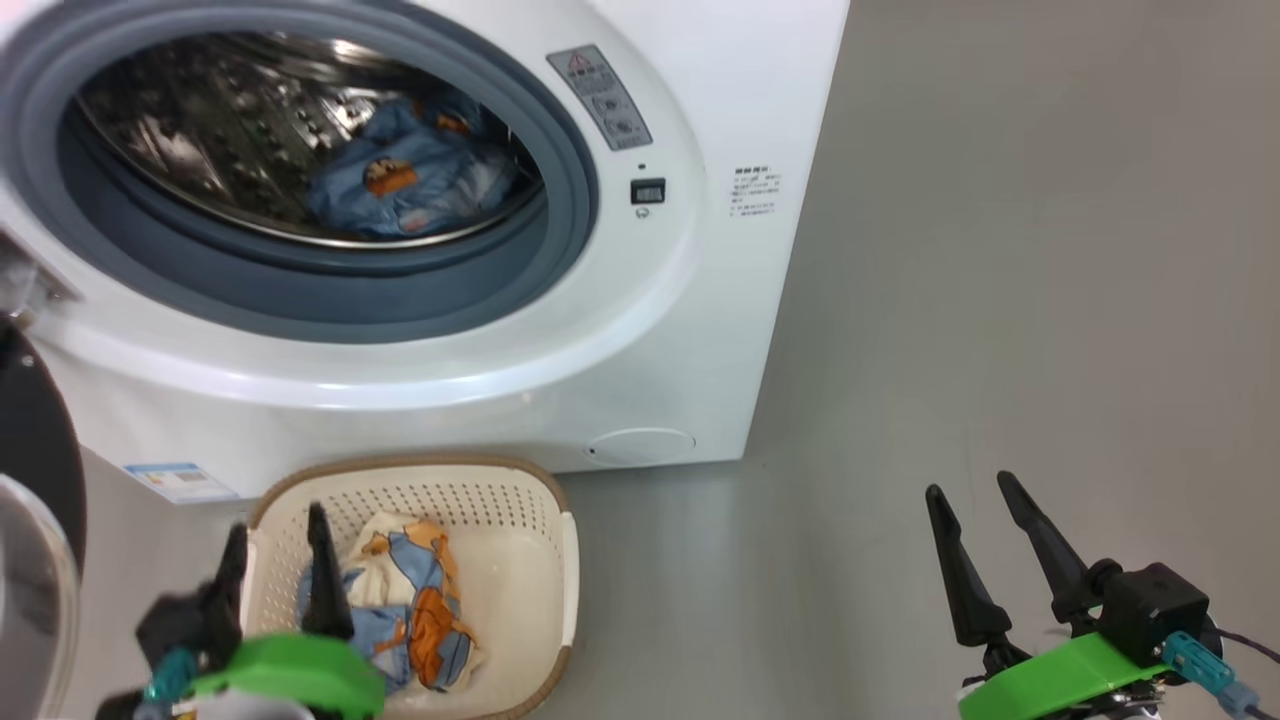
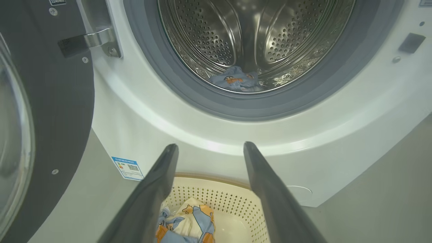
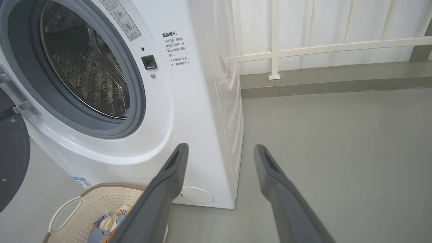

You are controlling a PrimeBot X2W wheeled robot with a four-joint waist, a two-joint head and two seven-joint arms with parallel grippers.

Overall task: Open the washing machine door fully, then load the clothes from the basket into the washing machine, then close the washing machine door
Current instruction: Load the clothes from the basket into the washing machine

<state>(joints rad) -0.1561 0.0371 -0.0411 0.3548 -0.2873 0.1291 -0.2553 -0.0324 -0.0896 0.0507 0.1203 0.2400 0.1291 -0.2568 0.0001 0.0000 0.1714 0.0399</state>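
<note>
The washing machine [image 1: 640,330] stands on a grey floor [image 1: 1000,300] with the washing machine door [image 1: 35,440] swung open to the robot's left, its black ring and clear glass bowl showing at the left edge of the head view; the steel drum [image 1: 220,120] lies exposed behind the blue-grey gasket [image 1: 300,290]; a light-blue garment [image 1: 410,180] with an orange-brown cartoon print lies at the bottom of the drum. The basket [image 1: 540,490] sits on the floor just in front of the machine, below the opening; the clothes [image 1: 415,600] in it, blue, cream and orange, are bunched toward its left side as the head view shows it. The left hand [image 1: 277,520] hovers over the basket's left part, its two dark fingers spread wide and holding nothing; in the left wrist view the fingers point at the machine's white front, with the basket and the clothes low between them. The right hand [image 1: 970,485] hangs over bare floor to the right of the machine, well apart from the basket, fingers wide and empty. A blue energy sticker [image 1: 180,480] marks the lower left of the machine's front; a small round white flap [image 1: 640,445] sits at its lower right; a white railing [image 3: 303,47] runs beyond the machine in the right wrist view.
</note>
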